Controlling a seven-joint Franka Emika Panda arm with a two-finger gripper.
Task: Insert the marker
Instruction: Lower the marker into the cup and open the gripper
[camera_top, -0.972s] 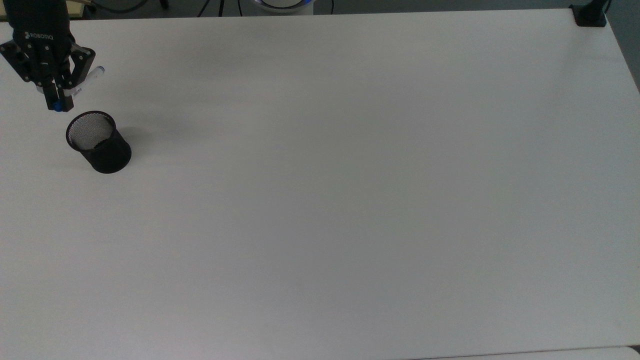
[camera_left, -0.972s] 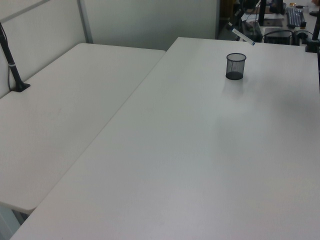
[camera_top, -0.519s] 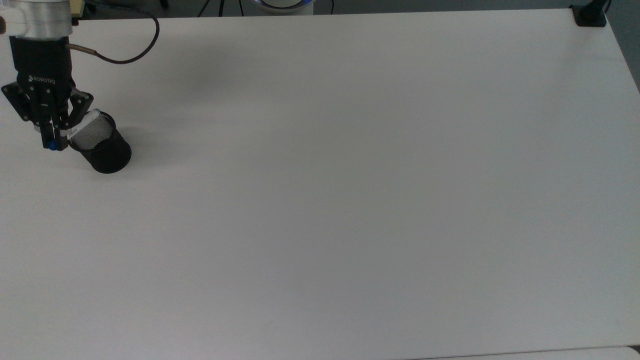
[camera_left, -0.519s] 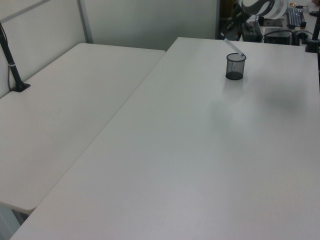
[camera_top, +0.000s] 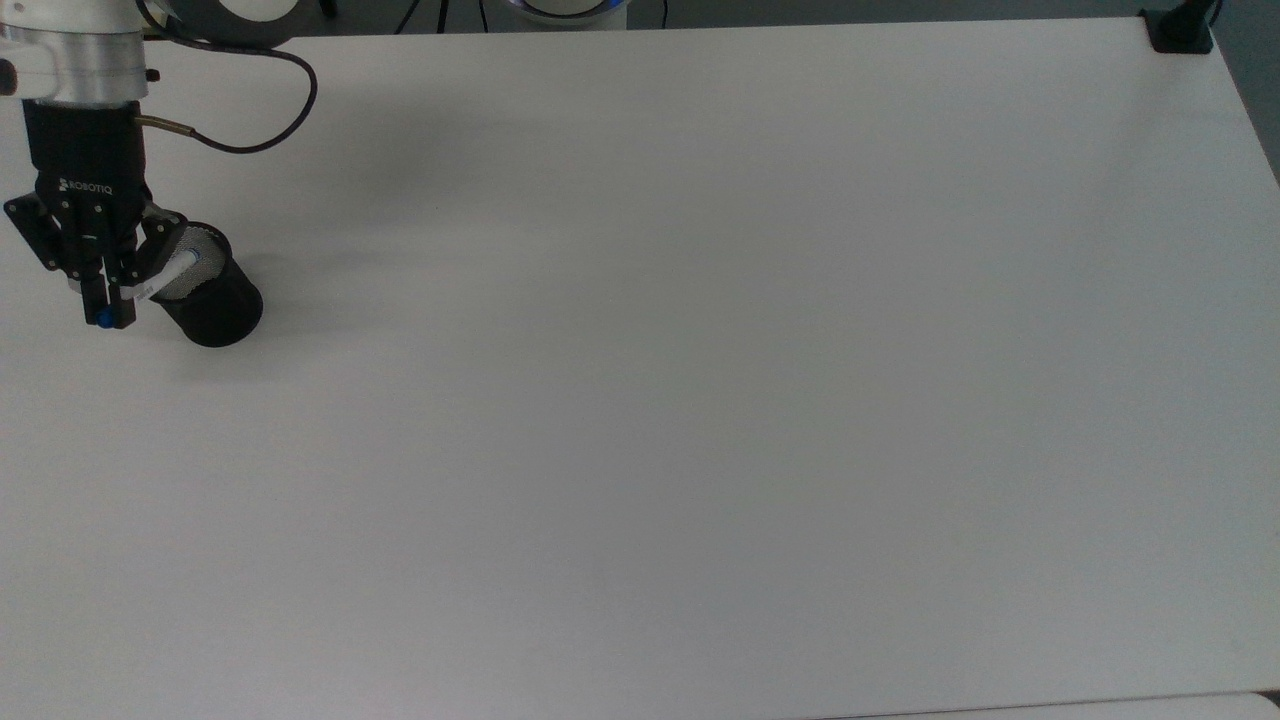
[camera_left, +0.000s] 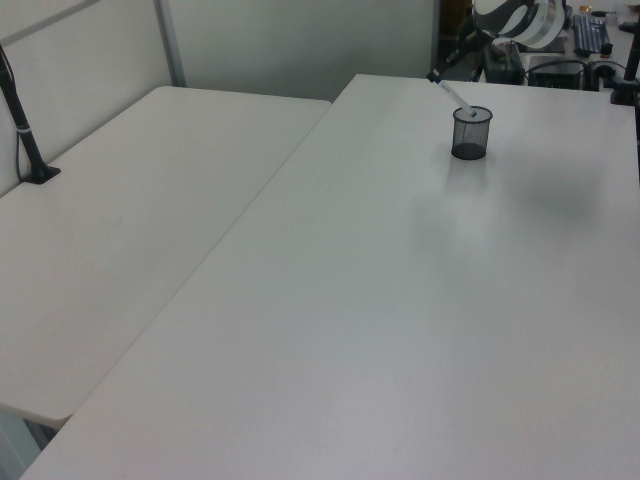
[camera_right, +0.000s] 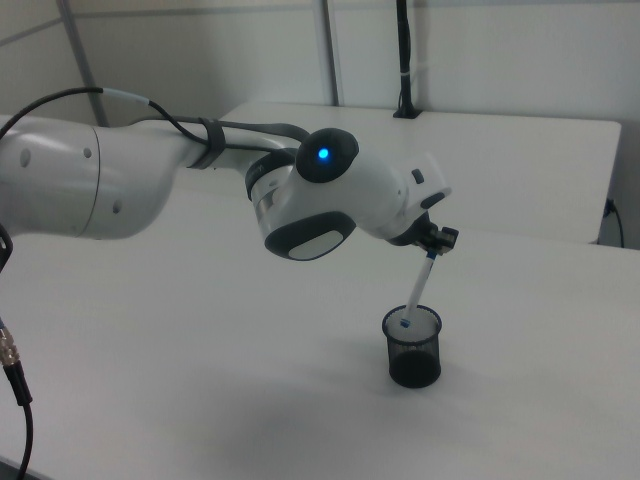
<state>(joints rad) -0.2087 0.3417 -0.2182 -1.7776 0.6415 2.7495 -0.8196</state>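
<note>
Insertion underway: gripper pinched the marker, tilted, tip inside the cup. Next: release it.

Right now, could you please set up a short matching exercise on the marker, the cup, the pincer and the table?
Things:
1. marker
2. cup
3. pincer
4. table

States:
A. bare and white
B. black mesh, standing upright
C. tilted, lower end inside the cup's mouth
D. shut on the marker's upper end

Pairs: 1-C, 2-B, 3-D, 4-A
</note>
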